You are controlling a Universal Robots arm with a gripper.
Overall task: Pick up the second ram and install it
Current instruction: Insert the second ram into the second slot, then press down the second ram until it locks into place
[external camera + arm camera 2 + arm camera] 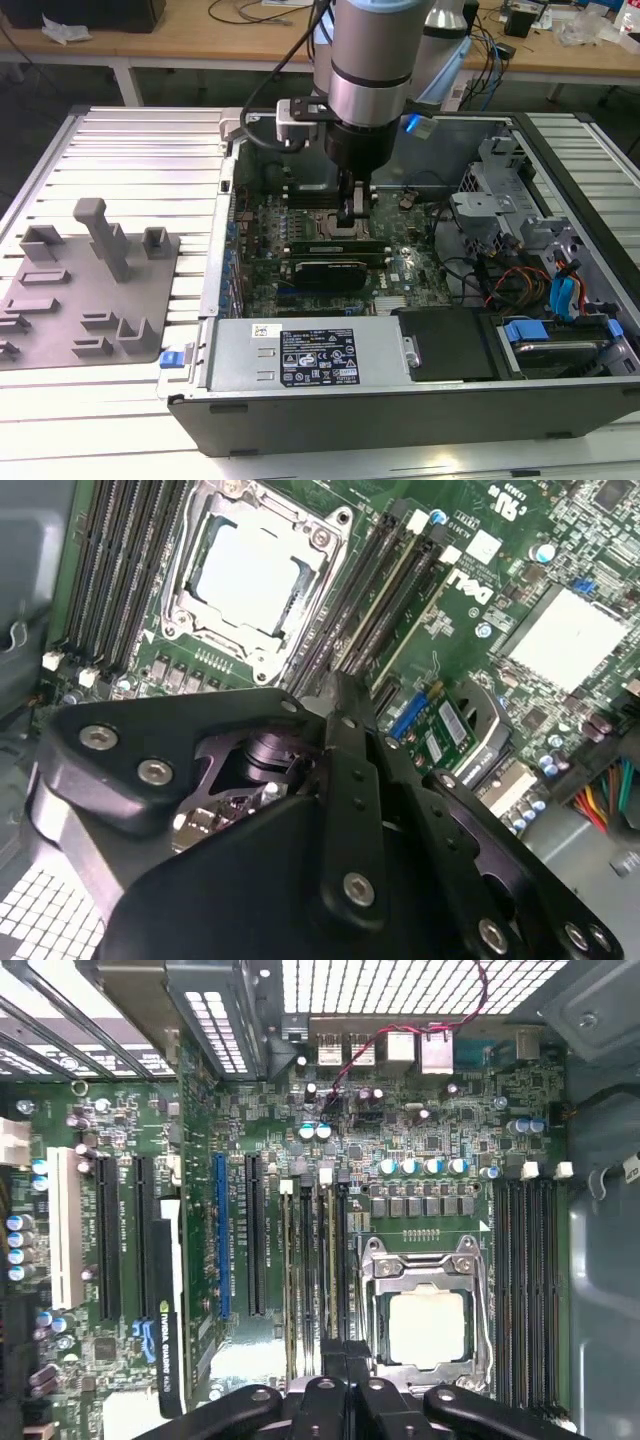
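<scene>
We see the gripper (355, 222) lowered into the open computer case (400, 400), its tip above the memory slots (325, 1260) that run just beside the square processor socket (428, 1310), on the socket's near side in the exterior view. The second ram (320, 243) appears as a long green strip standing on edge in those slots, reaching toward the exterior view's left from under the gripper. We judge it to be at or in its slot. We cannot tell whether the pincer is clamped on it or merely resting over it.

We judge the stick light, stiff and thin, but fragile. Its chips and contact edge should not be squeezed or scraped. The sound hold is across its 2 flat faces near the middle of the top edge, so that downward pressure stays even and the board does not bow or tilt in the slot.
</scene>
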